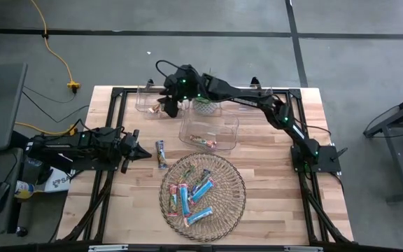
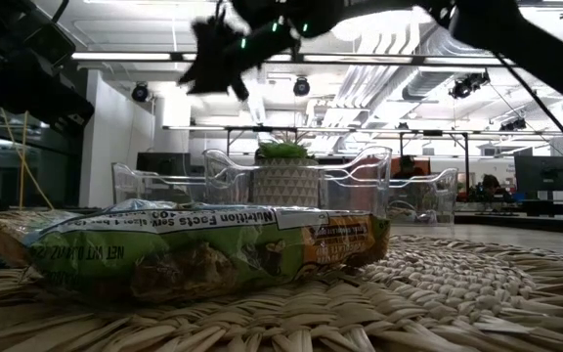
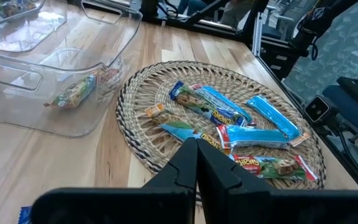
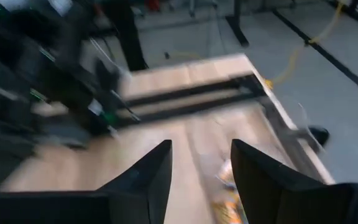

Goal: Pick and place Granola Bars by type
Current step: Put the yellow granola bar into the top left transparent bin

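**Hovering over the far bin, right claw spread and empty**

Reaching across the table, the right claw (image 1: 168, 100) hangs above the far-left clear bin (image 1: 147, 100). Its wrist view shows the two dark fingers (image 4: 146, 180) spread apart with nothing between them. Below the gap lies an orange-gold bar (image 4: 225, 202), badly smeared and cut off at the frame edge, so its wrapper cannot be read. From overhead that bar (image 1: 155, 109) is only a small orange fleck just beside the claw, and whether it rests inside the bin or against its wall is hard to tell.

In the low view a green-and-orange bar (image 2: 203, 256) fills the foreground on the wicker tray (image 2: 457, 293), hiding most of the table behind it. The claw shows only as a dark blurred shape high above the bins.

The left claw (image 1: 140, 152) waits near its own table edge, fingers (image 3: 194, 168) clenched together on nothing. Just beside it lies a lone bar (image 1: 161, 154), on the bare wood. Beyond its tips sits the tray with blue bars (image 3: 272, 115) and red-ended ones, several overlapping. Farther off, the middle bin (image 1: 208, 133) holds one or two bars (image 3: 73, 93), blurred through the plastic. A potted plant (image 1: 203, 105) stands between the bins, partly covered by the right arm.
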